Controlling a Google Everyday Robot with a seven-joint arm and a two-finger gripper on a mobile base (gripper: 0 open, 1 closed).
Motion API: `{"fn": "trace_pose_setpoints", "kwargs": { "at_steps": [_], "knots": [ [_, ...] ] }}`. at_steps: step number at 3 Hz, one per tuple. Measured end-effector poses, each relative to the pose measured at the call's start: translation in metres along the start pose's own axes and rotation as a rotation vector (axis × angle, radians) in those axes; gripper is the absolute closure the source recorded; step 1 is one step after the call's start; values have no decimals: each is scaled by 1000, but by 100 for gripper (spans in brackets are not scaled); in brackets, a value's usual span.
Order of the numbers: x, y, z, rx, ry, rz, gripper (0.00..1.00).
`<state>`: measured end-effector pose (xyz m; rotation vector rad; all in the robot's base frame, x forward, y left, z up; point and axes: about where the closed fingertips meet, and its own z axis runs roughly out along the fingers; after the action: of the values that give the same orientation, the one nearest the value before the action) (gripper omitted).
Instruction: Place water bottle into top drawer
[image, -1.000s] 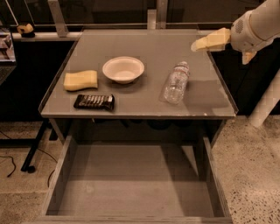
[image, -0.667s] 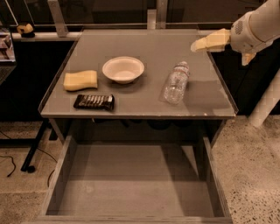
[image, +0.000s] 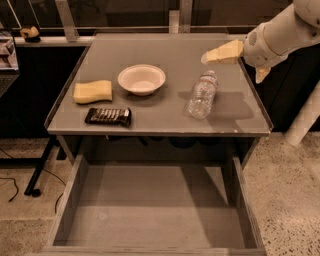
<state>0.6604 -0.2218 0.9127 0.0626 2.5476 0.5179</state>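
The bottle (image: 202, 94) lay on its side on the table (image: 160, 116), right of centre, its long axis running nearly up and down the frame with the cap uppermost. The gripper (image: 235, 65) hovered just beyond the cap, toward the upper right, its jaws spread and holding nothing. The open drawer (image: 150, 220) filled the lower frame.

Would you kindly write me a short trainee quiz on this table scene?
1. True or false: the water bottle already lies in the top drawer.
2. The gripper hovers open above the far right corner of the table, as pictured. Which thing lies nearest it? A) sponge B) water bottle C) bowl
3. Fill in: the top drawer stands ____ with nothing in it.
Key: 1 false, it lies on the table; 2 B; 3 open.
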Motion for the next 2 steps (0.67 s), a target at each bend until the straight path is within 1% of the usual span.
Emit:
{"fn": "trace_pose_setpoints", "kwargs": {
  "at_steps": [1,2],
  "knots": [
    [3,12,15,2,23,2,0],
    [4,17,27,40,28,8,0]
  ]
}}
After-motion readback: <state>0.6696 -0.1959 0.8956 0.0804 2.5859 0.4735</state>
